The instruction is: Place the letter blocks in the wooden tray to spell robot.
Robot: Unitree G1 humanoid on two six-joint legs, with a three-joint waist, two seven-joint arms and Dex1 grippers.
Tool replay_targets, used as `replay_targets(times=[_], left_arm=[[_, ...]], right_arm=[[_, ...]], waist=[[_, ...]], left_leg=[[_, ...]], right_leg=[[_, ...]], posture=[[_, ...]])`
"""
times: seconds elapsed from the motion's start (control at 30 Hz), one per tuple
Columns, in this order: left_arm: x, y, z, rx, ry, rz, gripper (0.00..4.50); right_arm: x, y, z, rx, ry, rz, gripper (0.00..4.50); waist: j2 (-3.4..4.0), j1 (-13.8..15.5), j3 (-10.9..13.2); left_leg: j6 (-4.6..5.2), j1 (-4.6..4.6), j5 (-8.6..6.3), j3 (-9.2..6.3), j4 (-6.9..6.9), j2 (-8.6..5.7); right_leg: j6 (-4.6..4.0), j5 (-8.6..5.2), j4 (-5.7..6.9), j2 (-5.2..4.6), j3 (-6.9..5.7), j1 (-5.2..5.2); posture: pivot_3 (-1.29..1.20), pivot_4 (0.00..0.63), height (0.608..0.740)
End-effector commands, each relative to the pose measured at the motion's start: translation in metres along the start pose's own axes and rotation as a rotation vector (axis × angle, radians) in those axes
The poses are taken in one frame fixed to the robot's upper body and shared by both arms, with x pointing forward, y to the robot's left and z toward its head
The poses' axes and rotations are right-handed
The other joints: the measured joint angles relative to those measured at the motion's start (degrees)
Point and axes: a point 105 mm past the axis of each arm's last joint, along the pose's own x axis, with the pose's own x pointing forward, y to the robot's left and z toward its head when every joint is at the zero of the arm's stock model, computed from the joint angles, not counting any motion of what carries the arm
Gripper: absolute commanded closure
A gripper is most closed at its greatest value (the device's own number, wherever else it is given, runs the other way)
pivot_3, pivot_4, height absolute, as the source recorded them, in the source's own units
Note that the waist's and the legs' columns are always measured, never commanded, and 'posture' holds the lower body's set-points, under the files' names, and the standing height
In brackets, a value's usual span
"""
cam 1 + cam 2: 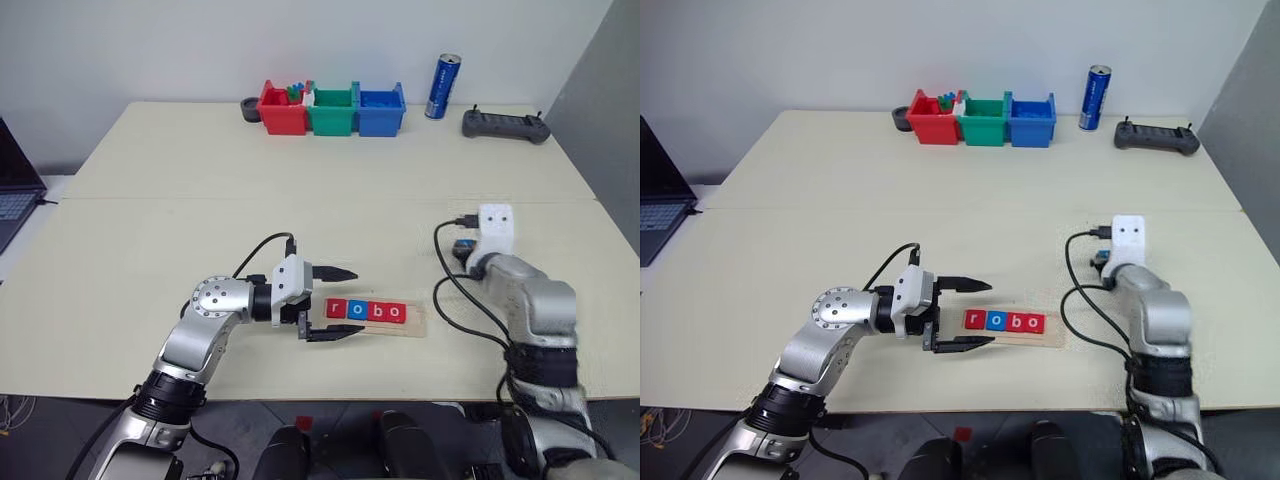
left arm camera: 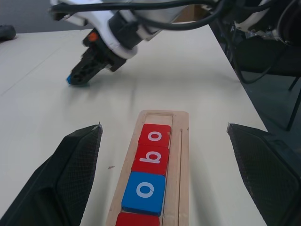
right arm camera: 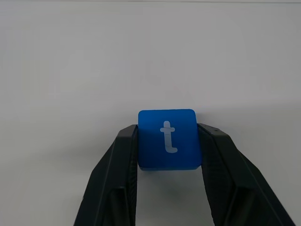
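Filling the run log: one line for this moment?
tray: r-o-b-o set | right gripper: shut on blue t block | left gripper: open beside tray

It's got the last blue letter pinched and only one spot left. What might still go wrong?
1. The right pincer holds the t block only by its side edges; it may slip or twist.
2. The one free slot is at the end of the wooden tray, beside the o block; a tilted drop could nudge that neighbour.
3. The left pincer, open around the tray's other end, could bump it.

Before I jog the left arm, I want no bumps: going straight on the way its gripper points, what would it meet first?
The left gripper straddles the wooden tray end; straight on, its open fingers would likely pass alongside the seated letter blocks, though height is unclear.
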Motion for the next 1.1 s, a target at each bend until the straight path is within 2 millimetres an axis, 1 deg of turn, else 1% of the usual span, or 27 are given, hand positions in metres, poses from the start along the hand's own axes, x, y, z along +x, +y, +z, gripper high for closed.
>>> replay_targets(times=[0.03,0.17,0.37,0.43,0.5,0.57,0.67,0.77,0.87,1.0,1.1], left_arm=[[0.002,-0.004,0.01,0.032,-0.032,-0.023,0.0],[0.002,-0.004,0.009,0.029,-0.033,-0.027,0.0],[0.005,-0.003,0.01,0.029,-0.036,-0.038,0.0],[0.006,-0.003,0.01,0.03,-0.037,-0.041,0.0],[0.006,-0.002,0.01,0.031,-0.038,-0.042,0.0],[0.006,-0.002,0.01,0.032,-0.039,-0.043,0.0],[0.006,-0.002,0.01,0.033,-0.039,-0.046,0.0],[0.006,-0.003,0.01,0.033,-0.038,-0.048,0.0],[0.006,-0.003,0.01,0.034,-0.038,-0.048,0.0],[0.007,-0.003,0.009,0.035,-0.039,-0.045,0.0],[0.007,-0.003,0.01,0.035,-0.041,-0.048,0.0]], right_arm=[[-0.037,0.002,-0.009,-0.006,0.026,0.043,3.04],[-0.056,0.008,-0.027,0.002,0.086,0.064,3.04],[-0.062,0.015,-0.056,0.046,0.167,0.079,3.04],[-0.064,0.015,-0.063,0.05,0.188,0.078,2.31],[-0.065,0.016,-0.069,0.053,0.204,0.076,1.73],[-0.066,0.016,-0.07,0.055,0.204,0.074,1.08],[-0.064,0.014,-0.061,0.048,0.168,0.057,0.09],[-0.06,0.004,-0.045,0.03,0.102,0.003,0.03],[-0.057,0.0,-0.024,-0.022,0.021,-0.009,0.03],[-0.051,0.004,0.012,-0.08,-0.108,0.082,0.03],[-0.048,0.013,0.035,-0.241,-0.221,0.256,0.03]], waist=[[0.0,0.11,0.0],[0.01,-0.17,0.0],[0.0,-0.07,-0.01],[0.0,-0.05,-0.02],[-0.01,-0.03,-0.02],[-0.04,0.0,-0.04],[-0.06,0.03,-0.05],[-0.06,0.05,-0.04],[-0.04,0.06,-0.03],[-0.04,-0.13,-0.03],[-0.04,-0.1,-0.01]], left_leg=[[0.0,-0.01,0.0,-0.02,0.0,0.01],[0.0,0.06,0.0,0.05,-0.01,0.02],[0.0,0.04,0.0,0.06,-0.01,0.01],[0.0,0.04,0.0,0.03,-0.01,0.01],[0.0,0.05,0.0,0.01,-0.02,0.02],[0.0,0.05,0.0,0.0,-0.01,0.02],[0.0,0.06,0.0,0.0,-0.01,0.02],[0.0,0.05,0.0,0.01,0.0,0.0],[-0.01,0.05,0.0,0.04,-0.01,0.0],[0.0,0.06,0.0,0.04,-0.03,0.02],[0.0,0.04,0.0,0.04,-0.03,0.0]], right_leg=[[-0.01,-0.01,0.0,0.01,-0.02,0.0],[-0.01,-0.01,0.05,0.03,0.05,0.0],[0.0,-0.02,0.0,0.03,0.03,0.02],[-0.01,-0.02,-0.02,0.03,0.01,0.03],[-0.01,-0.02,-0.02,0.03,-0.01,0.03],[-0.01,-0.02,-0.02,0.03,-0.02,0.05],[0.0,-0.02,-0.07,0.03,-0.02,0.08],[0.0,-0.02,-0.09,0.02,-0.01,0.09],[0.0,-0.02,-0.09,0.02,0.0,0.06],[0.0,-0.02,-0.08,0.04,0.0,0.05],[0.0,-0.02,-0.11,0.03,-0.01,0.05]], posture=[[0.0,0.15,0.74],[0.0,0.15,0.74],[0.0,0.15,0.74],[0.0,0.15,0.74],[0.0,0.15,0.74],[0.0,0.15,0.74],[0.0,0.15,0.74],[0.0,0.15,0.74],[0.0,0.15,0.74],[0.0,0.15,0.74],[0.0,0.15,0.74]])
